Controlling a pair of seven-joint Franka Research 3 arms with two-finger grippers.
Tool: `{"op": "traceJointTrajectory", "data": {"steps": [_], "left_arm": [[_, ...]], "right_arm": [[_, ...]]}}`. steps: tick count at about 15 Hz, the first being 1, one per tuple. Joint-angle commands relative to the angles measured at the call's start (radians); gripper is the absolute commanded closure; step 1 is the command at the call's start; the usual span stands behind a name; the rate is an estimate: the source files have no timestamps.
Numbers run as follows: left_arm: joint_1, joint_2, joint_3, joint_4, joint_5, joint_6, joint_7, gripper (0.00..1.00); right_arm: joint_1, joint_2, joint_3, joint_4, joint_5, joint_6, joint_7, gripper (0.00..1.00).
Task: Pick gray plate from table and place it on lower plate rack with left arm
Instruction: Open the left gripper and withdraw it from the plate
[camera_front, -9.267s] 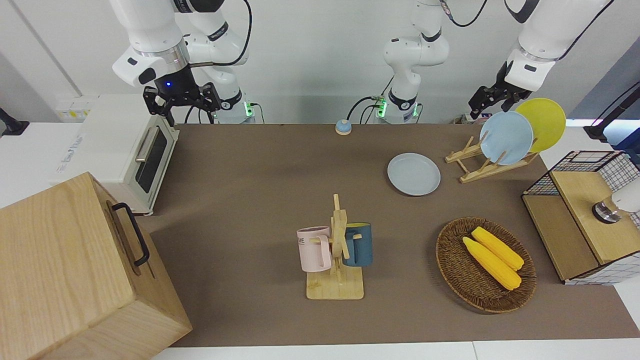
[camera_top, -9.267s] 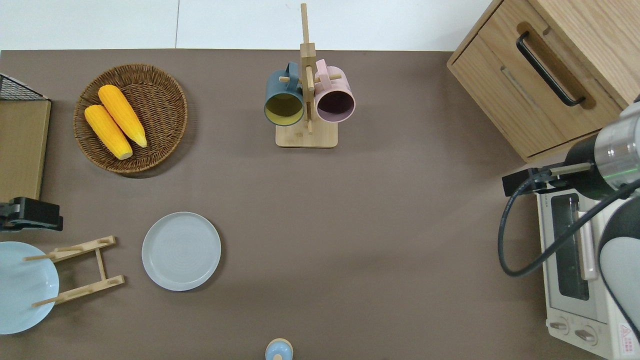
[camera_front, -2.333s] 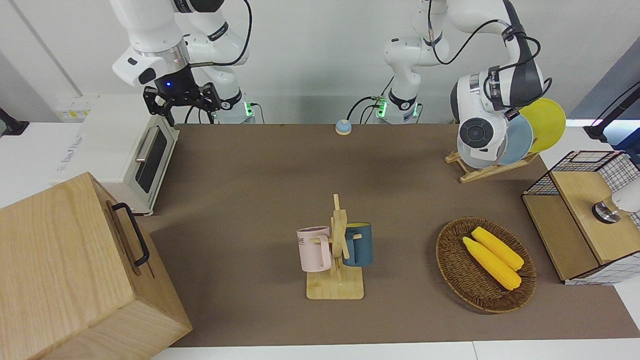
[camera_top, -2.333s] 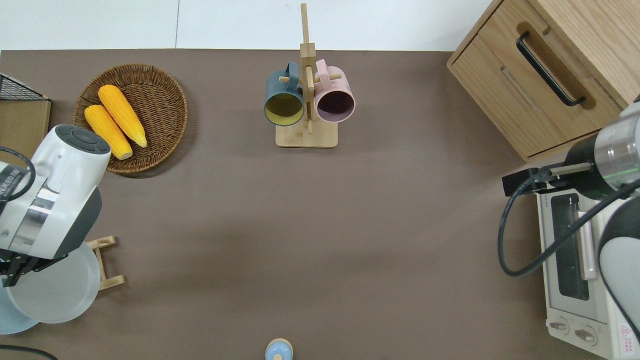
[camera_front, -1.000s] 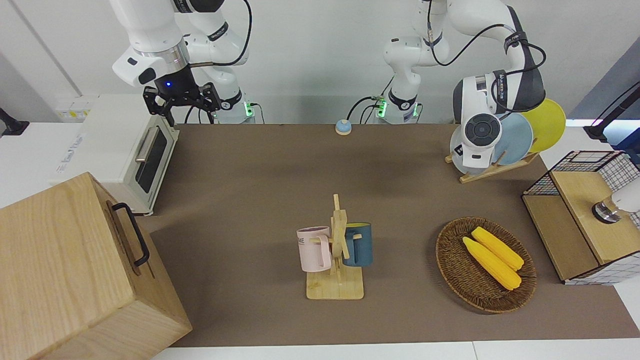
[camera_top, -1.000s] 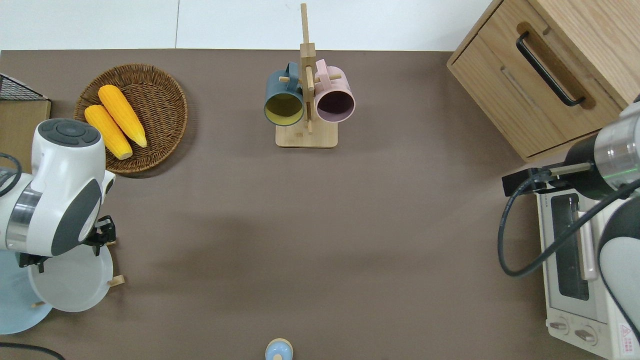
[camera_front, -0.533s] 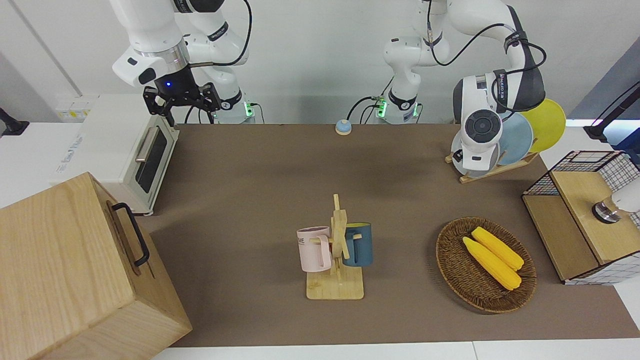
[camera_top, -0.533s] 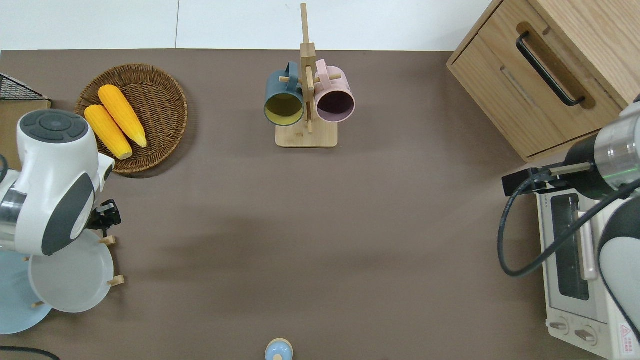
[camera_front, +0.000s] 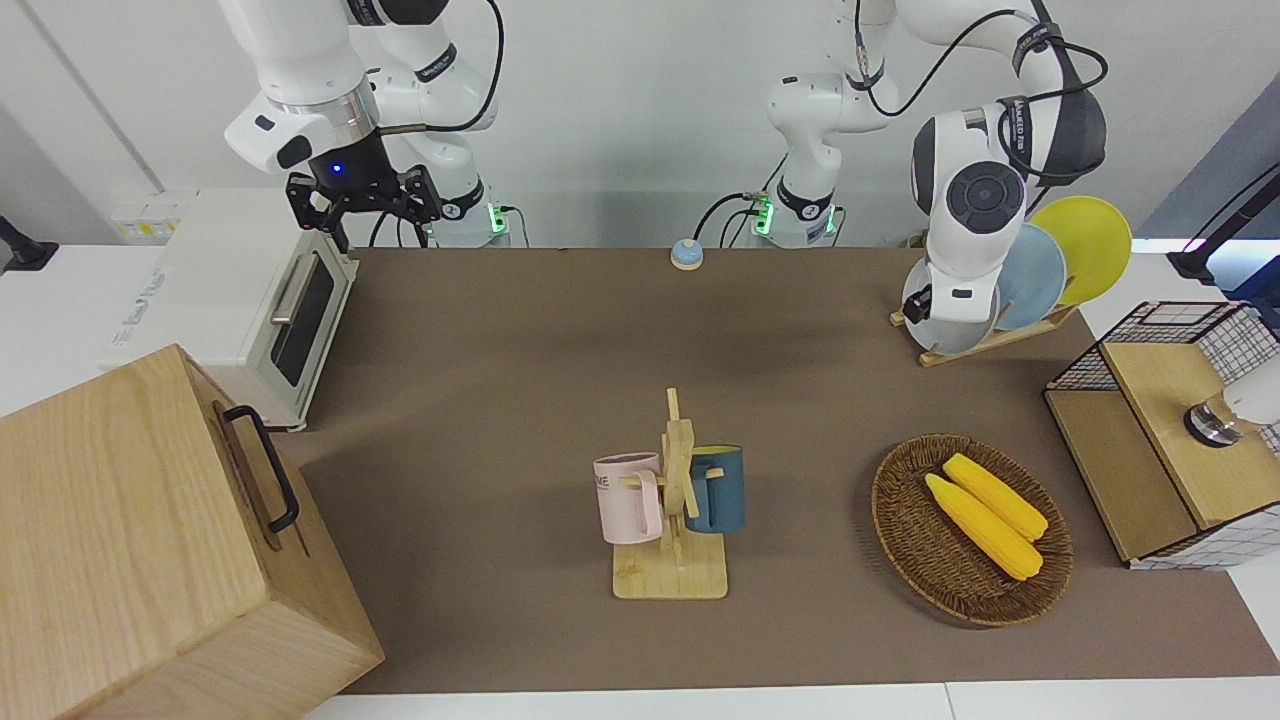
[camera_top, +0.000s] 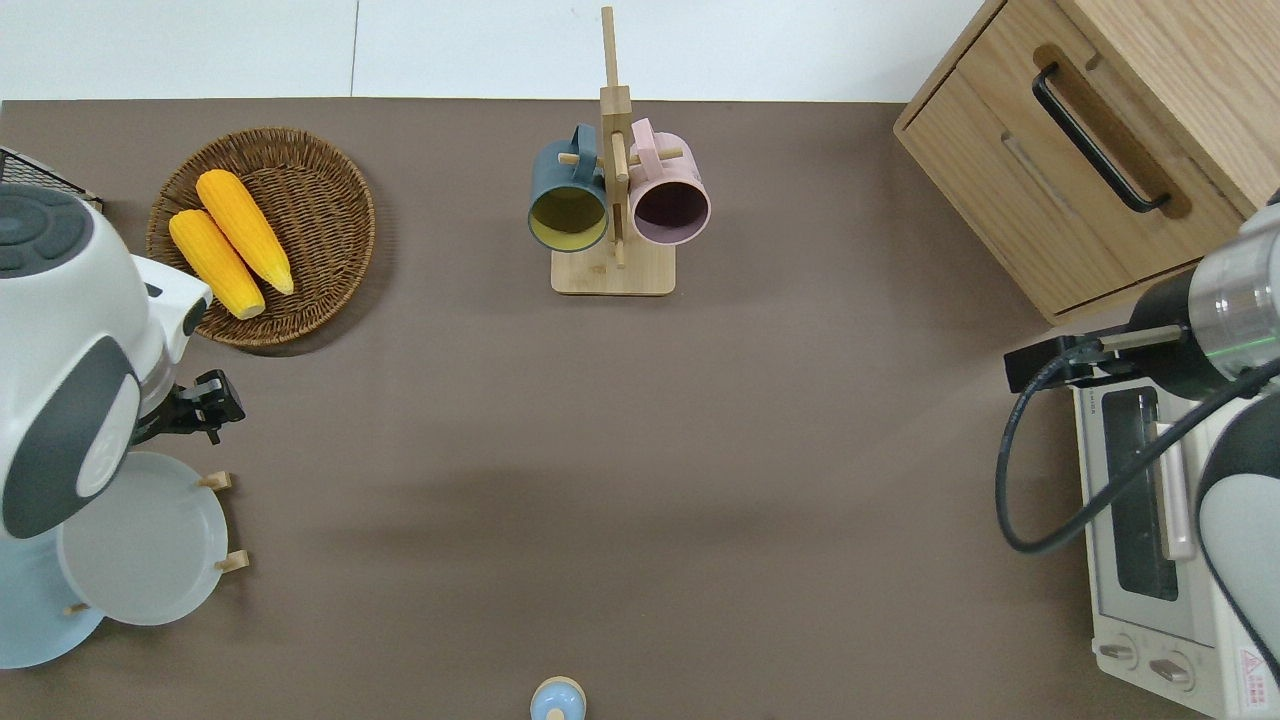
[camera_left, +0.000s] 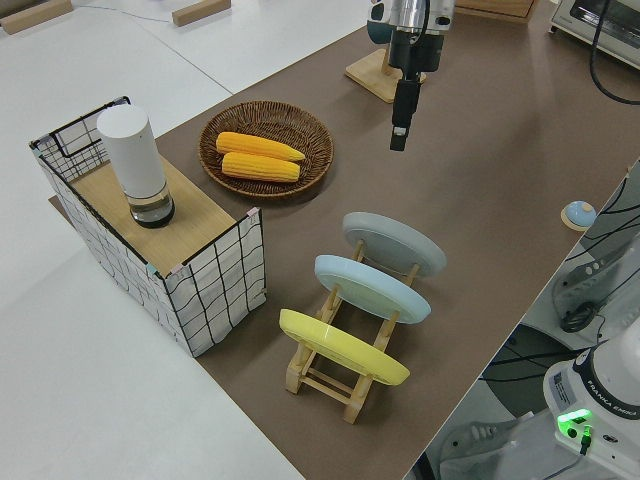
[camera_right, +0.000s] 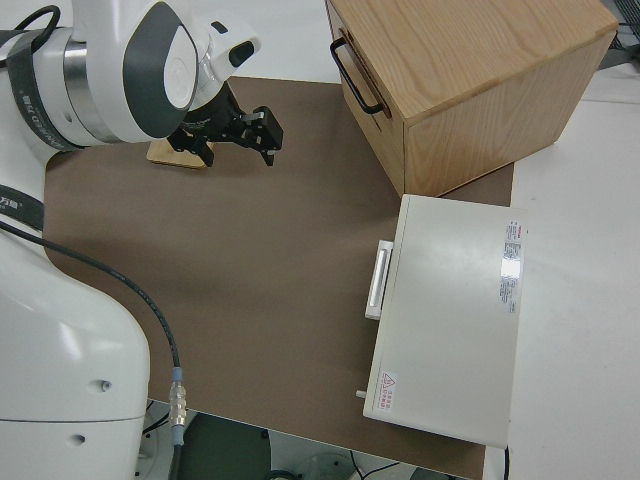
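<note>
At the lower left of the overhead frame the gray plate (camera_top: 140, 540) stands tilted in the lower plate rack (camera_left: 345, 375), in the slot nearest the table centre, leaning on the pegs, with nothing gripping it. In the left side view, frame centre, three plates sit in a row on the rack: gray plate, then light blue plate (camera_left: 372, 288), then yellow plate (camera_left: 342, 347). The left gripper (camera_top: 208, 403) is up off the plate, over bare worktop (camera_top: 700, 450) between the rack and the wicker basket (camera_top: 320, 200); it holds nothing, and its fingers are wide apart. Left arm (camera_front: 975, 215) fills the upper right of the front frame, hiding part of the plates. Right arm is parked, right gripper (camera_front: 362, 205) at upper left of the front frame, fingers spread, holding nothing. Basket holds two corn cobs (camera_top: 230, 242). Wooden mug stand (camera_front: 676, 510) at the centre of the front frame carries a pink mug (camera_front: 628, 498) and a dark blue mug (camera_front: 718, 488).
</note>
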Motion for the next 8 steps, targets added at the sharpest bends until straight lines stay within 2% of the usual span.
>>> {"op": "traceJointTrajectory", "data": {"steps": [1,3,8], "left_arm": [[0.003,-0.069,0.064,0.065,-0.142,0.005,0.192,0.01],[0.014,-0.090,0.078,0.085,-0.166,0.000,0.304,0.01],[0.060,-0.142,0.083,0.082,-0.254,0.006,0.465,0.01]], "right_arm": [[-0.019,-0.001,0.017,0.009,-0.001,-0.014,0.012,0.017],[-0.020,-0.001,0.017,0.009,-0.001,-0.013,0.012,0.017],[-0.019,-0.001,0.017,0.009,-0.001,-0.014,0.012,0.017]]}}
